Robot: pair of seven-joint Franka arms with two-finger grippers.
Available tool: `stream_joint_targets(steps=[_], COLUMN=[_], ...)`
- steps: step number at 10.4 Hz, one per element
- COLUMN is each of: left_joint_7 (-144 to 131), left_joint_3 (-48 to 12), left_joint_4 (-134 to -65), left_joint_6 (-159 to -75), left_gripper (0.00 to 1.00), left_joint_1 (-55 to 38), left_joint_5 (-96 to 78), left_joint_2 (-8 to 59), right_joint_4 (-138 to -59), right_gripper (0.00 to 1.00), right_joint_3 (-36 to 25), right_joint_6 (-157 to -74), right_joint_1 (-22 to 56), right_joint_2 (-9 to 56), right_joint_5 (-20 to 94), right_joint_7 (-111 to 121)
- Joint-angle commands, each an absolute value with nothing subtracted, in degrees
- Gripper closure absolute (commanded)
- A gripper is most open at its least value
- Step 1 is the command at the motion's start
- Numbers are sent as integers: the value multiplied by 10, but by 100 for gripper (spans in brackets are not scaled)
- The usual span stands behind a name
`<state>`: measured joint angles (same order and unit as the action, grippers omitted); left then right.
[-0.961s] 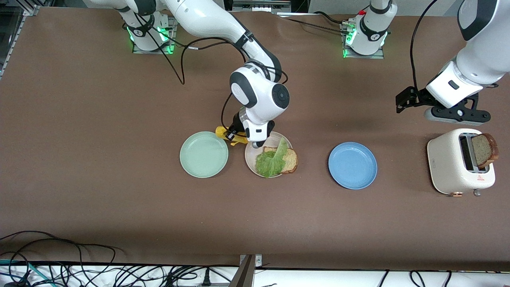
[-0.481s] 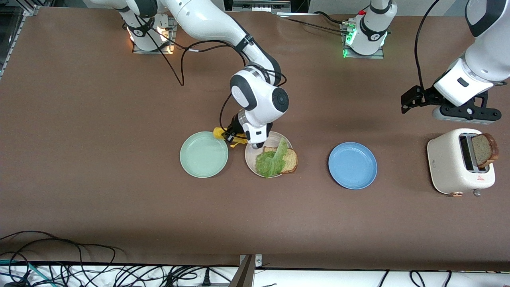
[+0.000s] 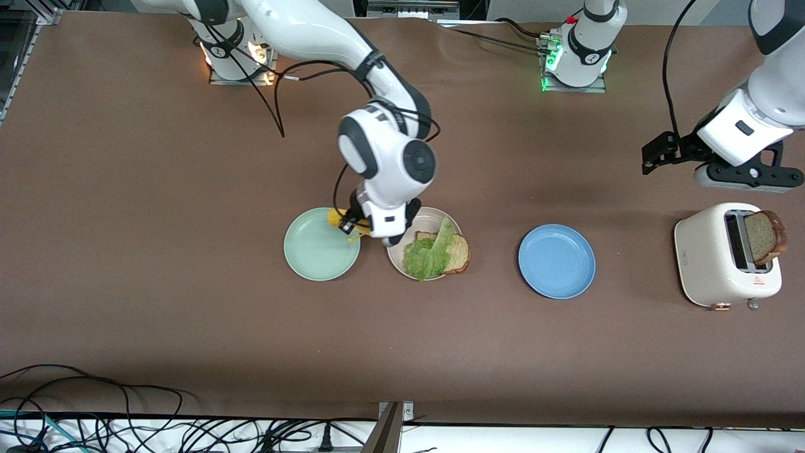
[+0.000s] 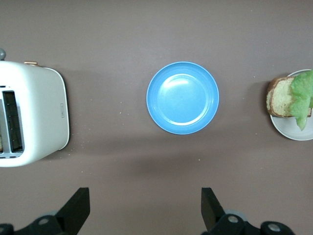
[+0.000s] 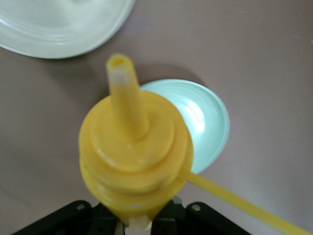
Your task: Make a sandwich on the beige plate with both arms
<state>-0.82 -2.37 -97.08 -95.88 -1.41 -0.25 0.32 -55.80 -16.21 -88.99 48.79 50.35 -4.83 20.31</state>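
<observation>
Right gripper clenched on yellow squeeze bottle over the gap between mint green plate and beige plate, bread slice under lettuce on that plate, second slice in toaster (red warning label, unreadable), left gripper released, above the table beside the toaster.

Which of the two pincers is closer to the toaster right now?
The left. The left pincer hangs open high over the table beside the toaster, where a bread slice sticks up. The right pincer holds a yellow bottle by the mint green plate.
</observation>
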Motion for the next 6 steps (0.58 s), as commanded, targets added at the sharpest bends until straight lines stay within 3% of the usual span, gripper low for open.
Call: stream_joint_targets(steps=[1,4,6], left_joint_7=[-9,-8,-10], left_joint_3=[-22,-22,-21], left_joint_4=[-947,-941,-937], left_joint_6=[-945,-943,-943], left_gripper=[0,0,0], left_joint_1=[8,40,64], left_joint_5=[8,8,2], left_joint_2=[7,6,32], right_joint_4=[-619,-770,-802], right_gripper=[100,100,100], right_joint_3=[-136,-91,-67], right_joint_6=[-890,-979,-998], right_joint_1=[424,324,270], right_joint_2=[416,294,271], right_joint_5=[2,31,69], right_joint_7=[227,309,359])
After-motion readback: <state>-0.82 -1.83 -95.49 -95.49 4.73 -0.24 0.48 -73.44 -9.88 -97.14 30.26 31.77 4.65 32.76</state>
